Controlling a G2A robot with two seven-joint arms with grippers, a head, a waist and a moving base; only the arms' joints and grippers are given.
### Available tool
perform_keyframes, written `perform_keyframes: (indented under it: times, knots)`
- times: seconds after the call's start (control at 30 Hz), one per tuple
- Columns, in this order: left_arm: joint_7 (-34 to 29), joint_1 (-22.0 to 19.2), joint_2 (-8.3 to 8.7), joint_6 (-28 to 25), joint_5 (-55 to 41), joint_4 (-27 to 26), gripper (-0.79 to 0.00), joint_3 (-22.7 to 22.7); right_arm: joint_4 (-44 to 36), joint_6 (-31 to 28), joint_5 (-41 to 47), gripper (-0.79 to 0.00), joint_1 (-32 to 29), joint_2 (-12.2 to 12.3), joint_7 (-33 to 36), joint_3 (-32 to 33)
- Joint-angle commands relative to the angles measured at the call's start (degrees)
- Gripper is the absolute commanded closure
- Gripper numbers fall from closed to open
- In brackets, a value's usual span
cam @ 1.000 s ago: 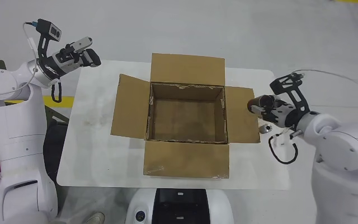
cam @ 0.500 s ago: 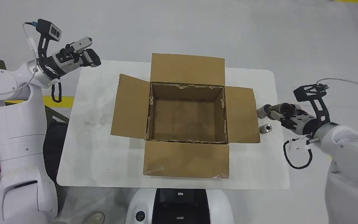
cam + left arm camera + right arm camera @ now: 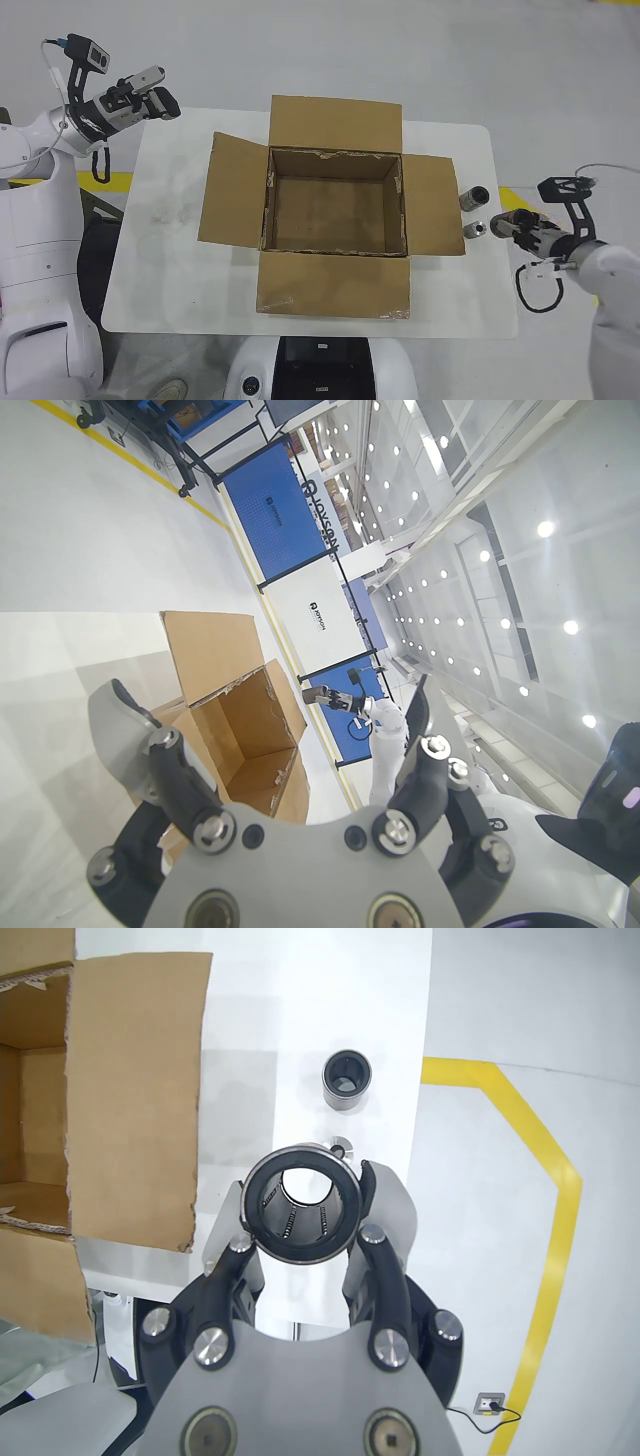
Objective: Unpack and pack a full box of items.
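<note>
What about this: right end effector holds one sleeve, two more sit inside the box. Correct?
Not inside: the two other sleeves sit on the table beside the box's right flap, per the top view. The right end effector does hold one sleeve.

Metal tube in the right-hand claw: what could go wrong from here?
The right gripper pinches the smooth, round metal tube by its sides, so it might slip. It hangs about at the table edge, so a dropped tube could hit the floor. A dark cylinder and a small silvery cylinder sit close by; setting the tube down could knock them off.
</note>
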Motion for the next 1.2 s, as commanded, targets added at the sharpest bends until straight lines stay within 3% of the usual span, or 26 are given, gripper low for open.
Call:
perform_keyframes:
  times: [0.0, 0.5, 1.17]
  knots:
    - [0.00, 0.00, 0.00, 0.00, 0.00, 0.00, -0.785, 0.00, 1.20, -0.08, -0.48, 0.000, -0.83, 0.09, -0.77, 0.02]
    - [0.00, 0.00, 0.00, 0.00, 0.00, 0.00, -0.785, 0.00, 9.95, 3.30, -0.29, 0.000, -3.16, 0.52, -5.75, -1.37]
    - [0.00, 0.00, 0.00, 0.00, 0.00, 0.00, -0.785, 0.00, 20.06, 4.71, -0.91, 0.000, -0.87, 0.90, -11.37, -7.67]
